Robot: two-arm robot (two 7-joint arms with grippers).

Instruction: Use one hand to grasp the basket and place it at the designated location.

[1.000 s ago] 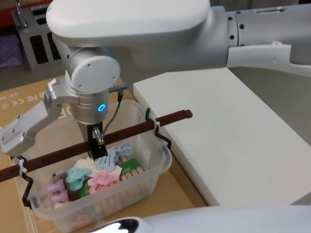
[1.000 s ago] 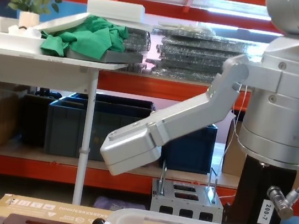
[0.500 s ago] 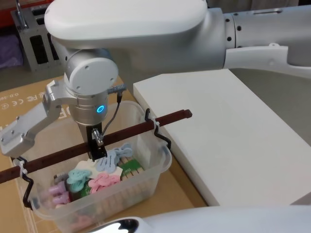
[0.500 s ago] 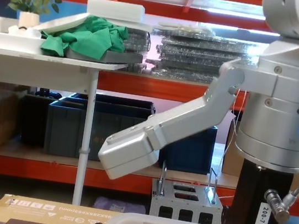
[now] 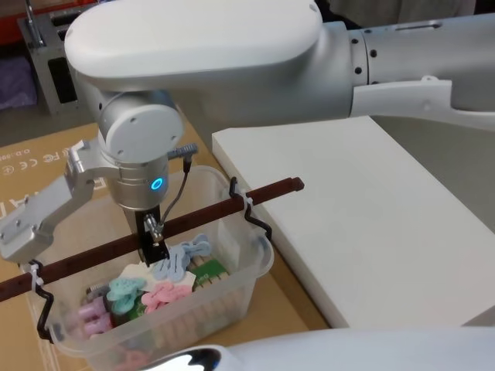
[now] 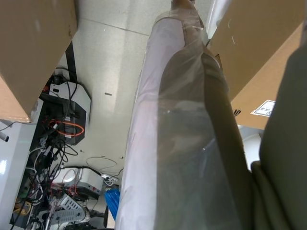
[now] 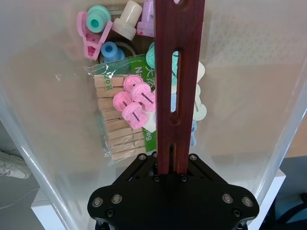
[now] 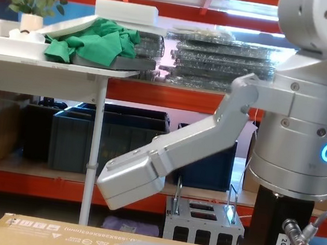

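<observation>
- Right gripper (image 5: 152, 246): reaches down into the basket (image 5: 259, 256) from above. Its fingers are closed on the middle of the dark red slotted handle (image 5: 209, 210). In the right wrist view the handle (image 7: 165, 72) runs straight out from the black gripper (image 7: 169, 165).
- Basket: translucent tub at the near left of the cardboard-covered surface (image 5: 46, 154). Whether its base touches the cardboard cannot be told.
- Handle: stands above the rim, tied at each end to black wire hooks (image 5: 255, 216). Its right end reaches over the left edge of the white foam slab (image 5: 371, 216), which lies just beside the basket.
- Contents: pink, teal and blue plastic clothes pegs (image 7: 134, 100) and a bagged bundle of wooden pegs (image 7: 117, 129).
- Left arm: parked low, its wrist camera facing the floor between cardboard cartons (image 6: 33, 52).
</observation>
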